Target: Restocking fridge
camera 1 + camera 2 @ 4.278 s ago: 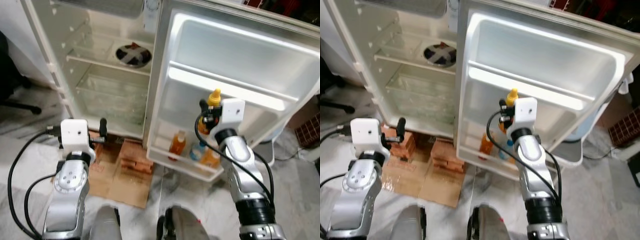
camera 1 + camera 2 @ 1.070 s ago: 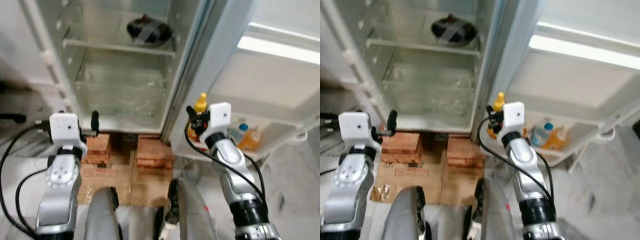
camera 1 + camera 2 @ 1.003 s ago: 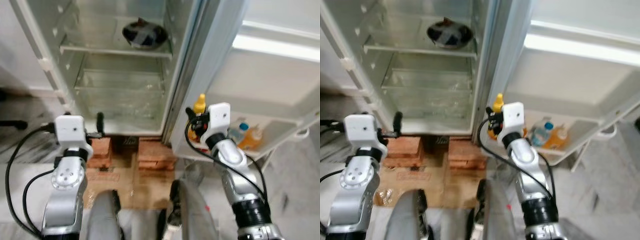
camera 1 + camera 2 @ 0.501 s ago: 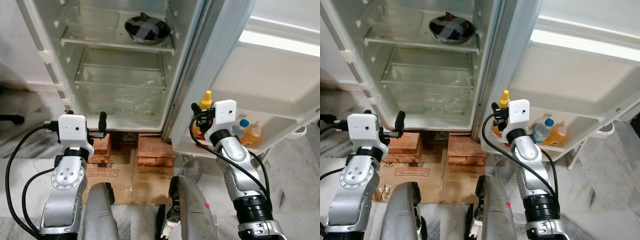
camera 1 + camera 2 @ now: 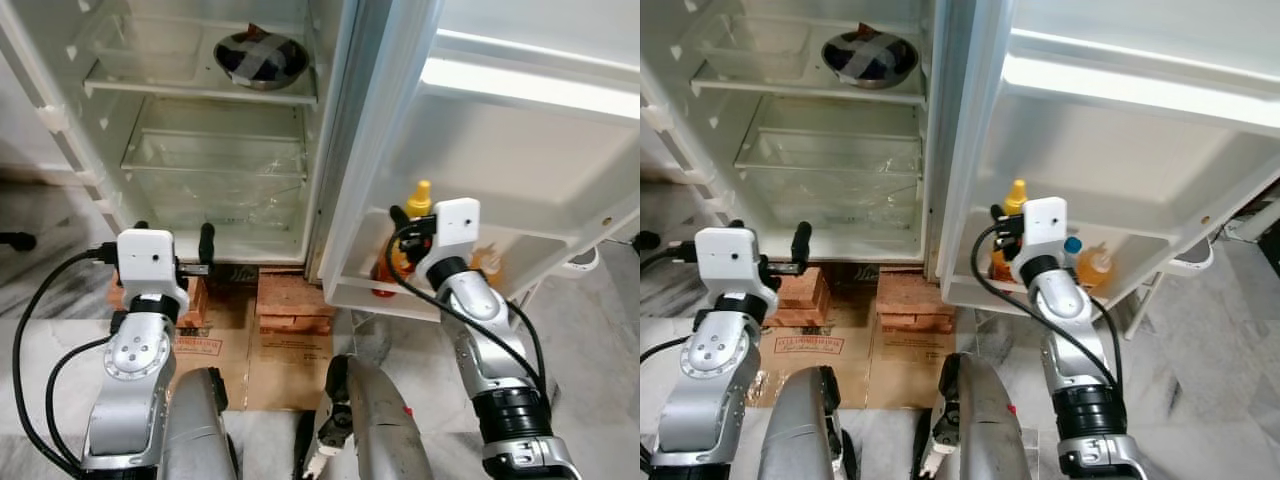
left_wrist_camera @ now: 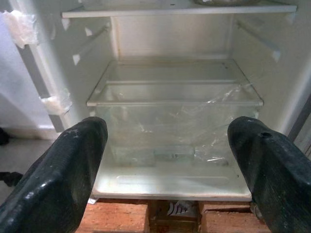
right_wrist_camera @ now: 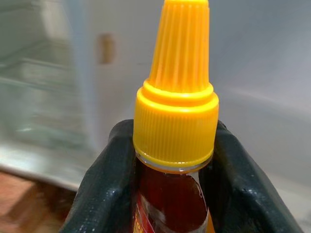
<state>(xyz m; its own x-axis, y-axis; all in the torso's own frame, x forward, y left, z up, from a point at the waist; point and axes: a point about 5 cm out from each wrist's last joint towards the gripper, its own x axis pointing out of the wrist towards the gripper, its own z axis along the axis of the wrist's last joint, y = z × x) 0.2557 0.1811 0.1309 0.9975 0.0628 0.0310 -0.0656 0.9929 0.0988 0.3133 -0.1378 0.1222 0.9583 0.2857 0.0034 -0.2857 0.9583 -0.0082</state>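
Now the fridge [image 5: 200, 150] stands open, and the view sits nearer its door [image 5: 520, 150] than before. The right hand [image 5: 408, 232] squeezes the bottle [image 5: 400, 250] by its neck, now lower, down at the door's bottom rack [image 5: 400, 296]. The left hand [image 6: 165, 160] is spread open, facing the drawer [image 6: 175, 121].
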